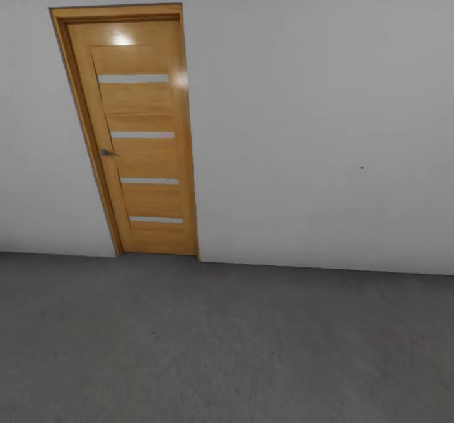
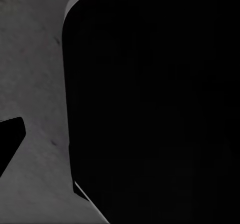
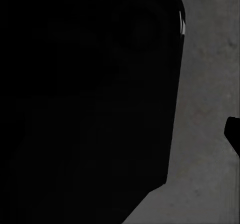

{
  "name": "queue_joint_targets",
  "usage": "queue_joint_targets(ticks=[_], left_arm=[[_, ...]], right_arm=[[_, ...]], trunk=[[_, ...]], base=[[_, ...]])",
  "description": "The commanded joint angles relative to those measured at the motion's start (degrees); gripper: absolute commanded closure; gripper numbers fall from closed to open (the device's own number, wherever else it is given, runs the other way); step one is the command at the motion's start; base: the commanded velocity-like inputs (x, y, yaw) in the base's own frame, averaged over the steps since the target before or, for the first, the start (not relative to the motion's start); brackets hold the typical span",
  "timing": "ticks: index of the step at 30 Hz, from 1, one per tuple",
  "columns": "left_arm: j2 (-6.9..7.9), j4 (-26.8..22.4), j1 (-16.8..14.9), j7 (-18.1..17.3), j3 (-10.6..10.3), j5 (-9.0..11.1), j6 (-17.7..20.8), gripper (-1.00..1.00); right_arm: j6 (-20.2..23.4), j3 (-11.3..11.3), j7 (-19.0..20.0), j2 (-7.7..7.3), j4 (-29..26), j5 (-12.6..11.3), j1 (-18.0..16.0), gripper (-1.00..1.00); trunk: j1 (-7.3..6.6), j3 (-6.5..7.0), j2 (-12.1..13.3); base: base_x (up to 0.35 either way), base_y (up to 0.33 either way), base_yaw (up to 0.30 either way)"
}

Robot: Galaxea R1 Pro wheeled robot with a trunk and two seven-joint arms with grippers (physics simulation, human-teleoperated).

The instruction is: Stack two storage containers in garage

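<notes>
Evidently in the garage: a light wooden door (image 1: 135, 139) with four frosted strips at about ten o'clock in the head view, set in a plain white-grey wall (image 1: 315, 127), with the dark speckled floor (image 1: 227, 347) spreading across the lower part. No orange-red container anywhere in these views, so no saying where either one sits right now; probably somewhere outside the frame, or back in the living room. Dark, rounded bulk (image 2: 150, 103) close to the left wrist camera, likely part of the robot's own body, over grey concrete (image 2: 35, 58); much the same dark mass (image 3: 85, 103) near the right wrist camera, with floor (image 3: 210, 83) at its edge. Cannot tell whether the left gripper or the right gripper is spread or pressed together; no fingers clearly visible.

Judged as a travelling step, arms tucked low. To do it well: turn the base slowly until a container or the way out comes into the head view, hold the arms close so nothing clips the wall or door frame, and pick an open patch of concrete well clear of the door for the bottom bin. Worth levelling the head a little to read the room before committing to a heading.
</notes>
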Motion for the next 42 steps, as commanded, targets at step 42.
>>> queue_joint_targets(ticks=[42], left_arm=[[0.29,-0.1,0.0,0.1,-0.3,12.0,-2.0,-1.0]], right_arm=[[-6.7,0.0,0.0,0.13,0.1,6.7,0.0,-1.0]], trunk=[[0.0,-0.05,0.0]], base=[[0.0,0.0,0.277]])
